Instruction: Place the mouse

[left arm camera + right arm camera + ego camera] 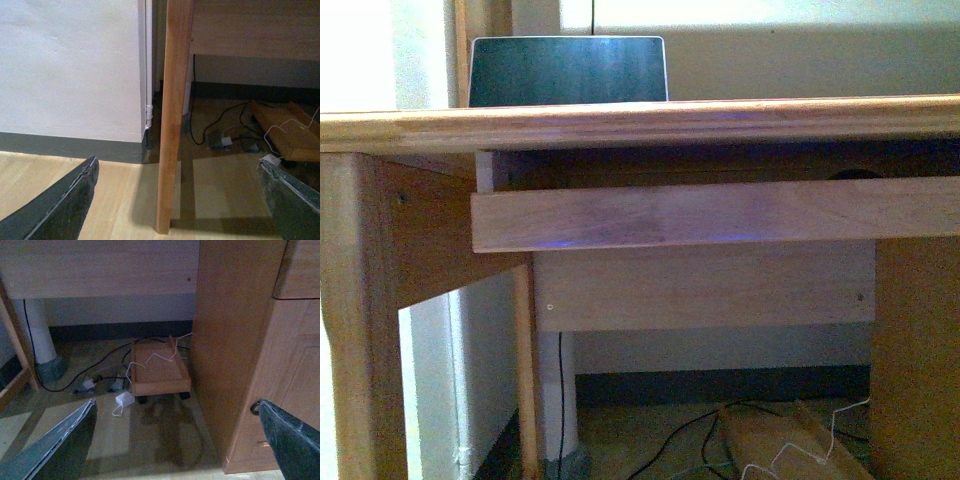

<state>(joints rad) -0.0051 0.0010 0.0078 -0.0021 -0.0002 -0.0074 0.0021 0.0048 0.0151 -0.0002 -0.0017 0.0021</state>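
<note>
Wooden desk (620, 125); laptop (567, 70) atop

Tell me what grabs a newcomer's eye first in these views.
The wooden desk fills the front view, with a pull-out tray under its top and a dark laptop at the back left. Both wrist views show cables and a wheeled wooden board on the floor beneath.

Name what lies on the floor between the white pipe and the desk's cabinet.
In the right wrist view, between pipe and cabinet: a low wooden trolley, tangled cables and a white charger.
</note>
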